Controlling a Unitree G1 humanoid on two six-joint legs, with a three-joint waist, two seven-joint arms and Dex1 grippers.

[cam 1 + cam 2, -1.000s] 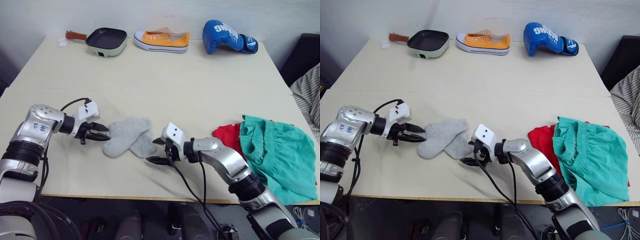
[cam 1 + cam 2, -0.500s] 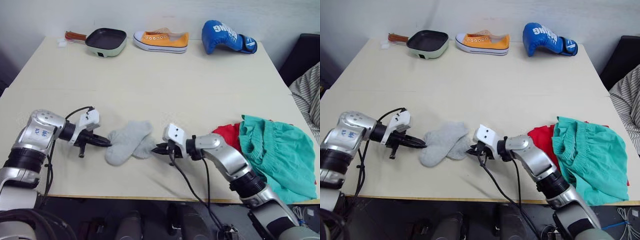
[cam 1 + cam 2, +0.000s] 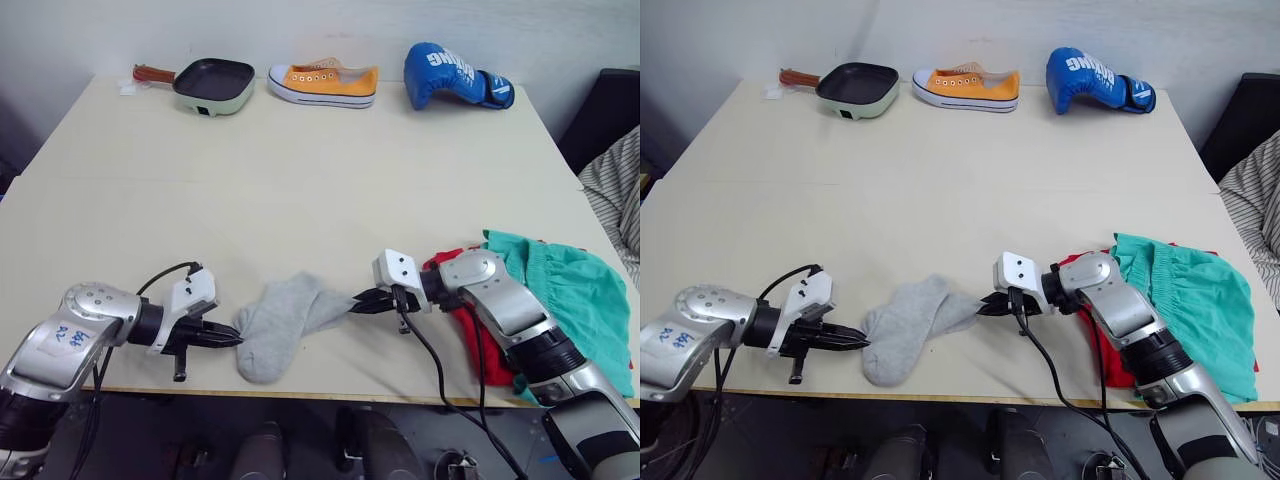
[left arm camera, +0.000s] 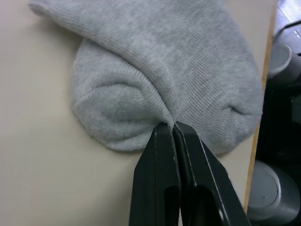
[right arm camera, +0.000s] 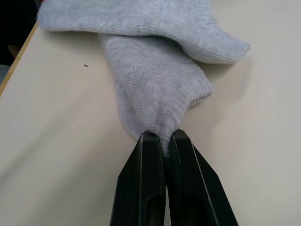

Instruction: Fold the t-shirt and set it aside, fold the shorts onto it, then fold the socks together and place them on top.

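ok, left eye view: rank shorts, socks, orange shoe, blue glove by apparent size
1. shorts, partly hidden by the right arm
2. socks, both together
3. orange shoe and blue glove: look alike, and both sit far from the camera, so unranked

t-shirt [image 3: 462,272] mostly hidden under shorts [image 3: 570,300]

I have the socks [image 3: 908,327] near the front edge of the table [image 3: 940,170], overlapped. My left gripper [image 3: 854,343] pinches their left end with closed jaws; my right gripper [image 3: 990,303] seems clamped on their right tip. The shorts [image 3: 1185,305] lie on the t-shirt [image 3: 1087,268] at right. A frying pan [image 3: 855,86], an orange sneaker [image 3: 968,87] and a blue boxing glove [image 3: 1095,77] line the far edge.
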